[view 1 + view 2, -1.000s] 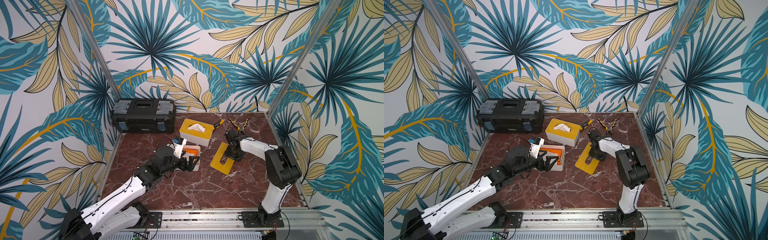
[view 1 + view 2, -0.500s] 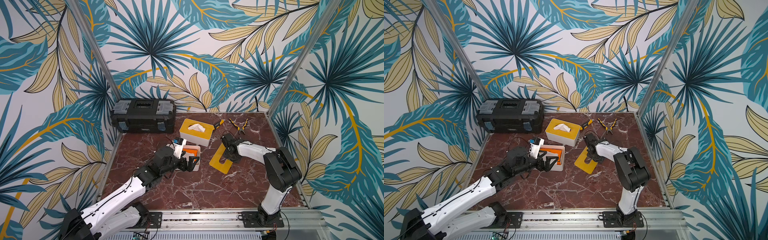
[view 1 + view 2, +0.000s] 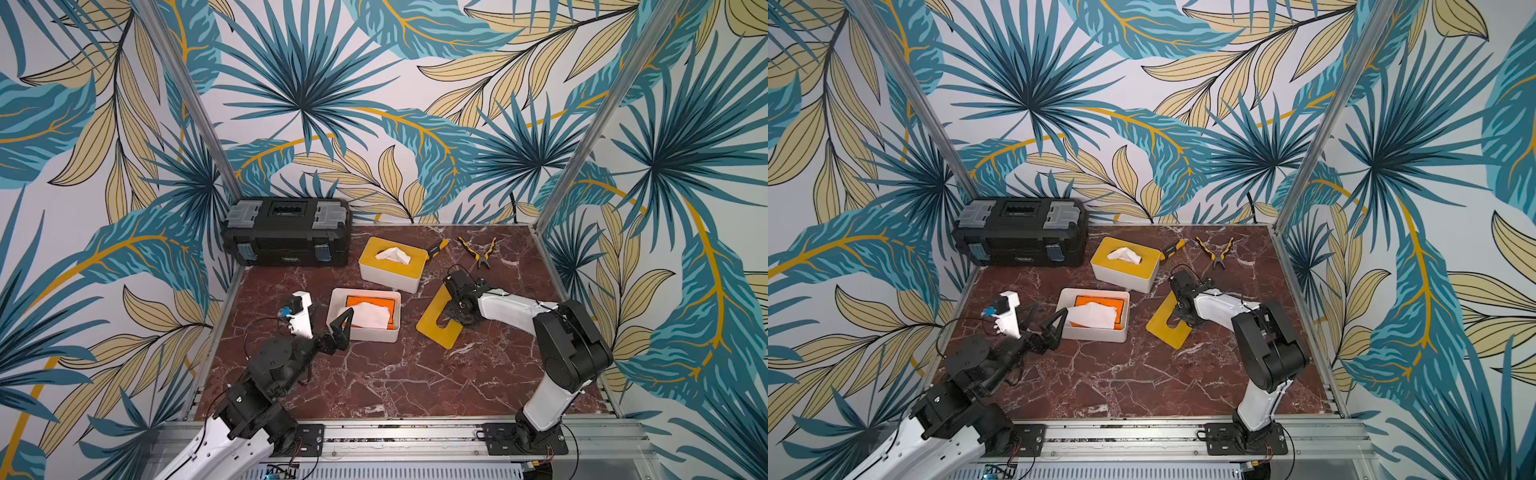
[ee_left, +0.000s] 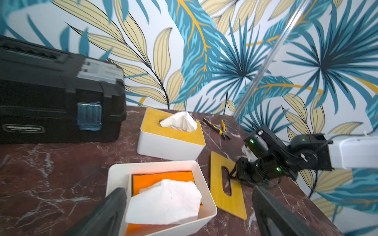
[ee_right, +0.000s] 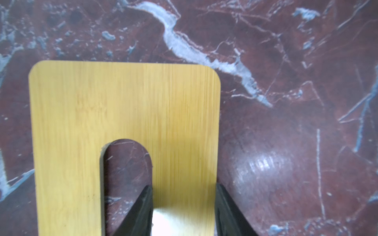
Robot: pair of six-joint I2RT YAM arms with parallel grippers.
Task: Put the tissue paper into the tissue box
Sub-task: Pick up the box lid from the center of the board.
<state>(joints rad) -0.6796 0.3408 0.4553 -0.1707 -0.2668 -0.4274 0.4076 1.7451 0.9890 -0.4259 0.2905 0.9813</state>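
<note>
Though low, right hand (image 5: 183, 186) on lid (image 5: 122, 98)

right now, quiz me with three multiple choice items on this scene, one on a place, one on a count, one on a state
1. Where is the loose lid relative to the open box?
A) on top of it
B) beside it, in the right pincer
C) under it

2. How many tissue boxes are there?
A) one
B) two
C) three

3. How is the left pincer?
A) open
B) shut, empty
C) shut on the loose lid

Answers:
1 B: the right pincer grips one strip of the lid, which is next to the open box.
2 B: there is the open box and the lidded box.
3 A: its fingers stand wide apart and hold nothing.
</note>
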